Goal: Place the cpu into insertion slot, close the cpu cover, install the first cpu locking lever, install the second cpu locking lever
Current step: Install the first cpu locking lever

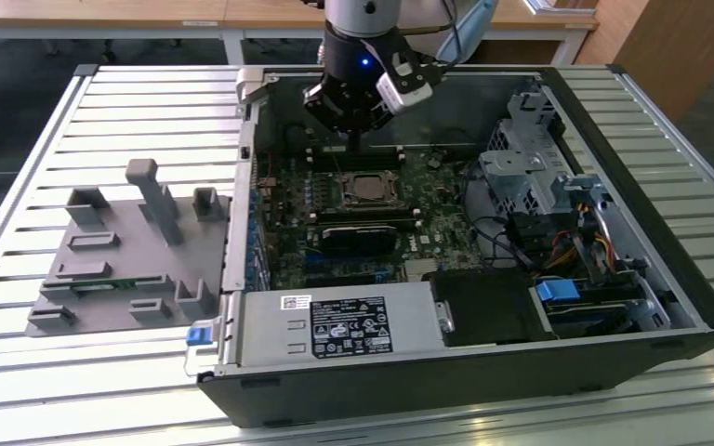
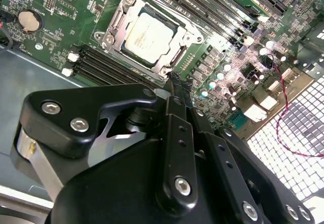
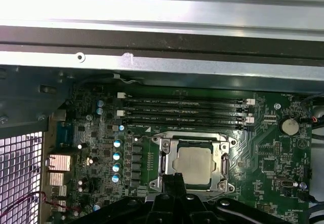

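The cpu point(image 1: 367, 189), a pale silvery square, lies flat in the insertion slot point(image 1: 366, 175) on the green board inside the open computer case. In both wrist views the cpu point(image 2: 149, 34) point(image 3: 195, 165) shows through the cut-out of the silvery cpu cover point(image 2: 112, 30) point(image 3: 165, 158), which lies down flat around it. My gripper point(image 1: 354, 141) hangs just above the board, behind the socket and over the memory slots. Its black fingers point(image 2: 174, 95) are pressed together and shut, with nothing seen between them, the tips point(image 3: 172, 179) close to the socket's edge. I cannot make out how the locking levers stand.
Long black memory slots point(image 3: 185, 110) run beside the socket. The case's metal wall point(image 3: 162, 46) rises close behind them. A black heatsink block point(image 1: 360, 232), a power supply point(image 1: 338, 325) and a drive cage point(image 1: 531, 177) fill the case. A grey fixture tray point(image 1: 115, 269) lies at the exterior view's left.
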`<action>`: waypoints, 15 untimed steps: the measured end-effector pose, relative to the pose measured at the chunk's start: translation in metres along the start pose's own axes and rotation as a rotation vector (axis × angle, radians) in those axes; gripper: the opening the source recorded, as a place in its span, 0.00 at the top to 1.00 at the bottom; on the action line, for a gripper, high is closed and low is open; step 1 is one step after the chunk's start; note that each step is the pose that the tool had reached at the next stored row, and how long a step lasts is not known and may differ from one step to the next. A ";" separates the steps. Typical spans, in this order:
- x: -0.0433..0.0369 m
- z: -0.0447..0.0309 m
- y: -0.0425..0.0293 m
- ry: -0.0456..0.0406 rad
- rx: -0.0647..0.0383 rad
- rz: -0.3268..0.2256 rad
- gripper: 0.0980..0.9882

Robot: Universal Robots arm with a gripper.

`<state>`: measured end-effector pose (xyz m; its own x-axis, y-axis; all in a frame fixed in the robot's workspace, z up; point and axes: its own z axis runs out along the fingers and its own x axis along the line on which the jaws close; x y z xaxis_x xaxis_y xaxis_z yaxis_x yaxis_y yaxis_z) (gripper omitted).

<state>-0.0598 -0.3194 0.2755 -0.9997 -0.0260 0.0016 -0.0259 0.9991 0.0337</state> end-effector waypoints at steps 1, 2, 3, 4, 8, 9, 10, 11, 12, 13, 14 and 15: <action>0.0000 0.0000 0.0000 0.0000 0.000 0.000 0.99; 0.0000 0.0000 0.0000 0.0000 0.000 0.000 0.99; 0.0000 0.0000 0.0000 0.0000 0.000 0.000 0.99; 0.0001 0.0000 0.0000 -0.0001 0.000 0.000 0.99; 0.0043 0.0003 0.0001 -0.0005 0.000 -0.001 0.99; 0.0067 0.0005 0.0001 -0.0005 0.000 -0.001 0.99; 0.0092 0.0007 0.0002 -0.0010 0.000 -0.001 0.99; 0.0110 0.0010 0.0003 -0.0016 0.000 -0.002 0.99; 0.0131 0.0011 0.0003 -0.0023 0.000 -0.002 0.99; 0.0152 0.0013 0.0004 -0.0032 0.000 -0.002 0.99; 0.0168 0.0017 0.0004 -0.0041 0.000 -0.002 0.99; 0.0189 0.0021 0.0005 -0.0054 0.000 -0.002 0.99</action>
<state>-0.0787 -0.3194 0.2735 -0.9996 -0.0275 -0.0038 -0.0276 0.9991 0.0337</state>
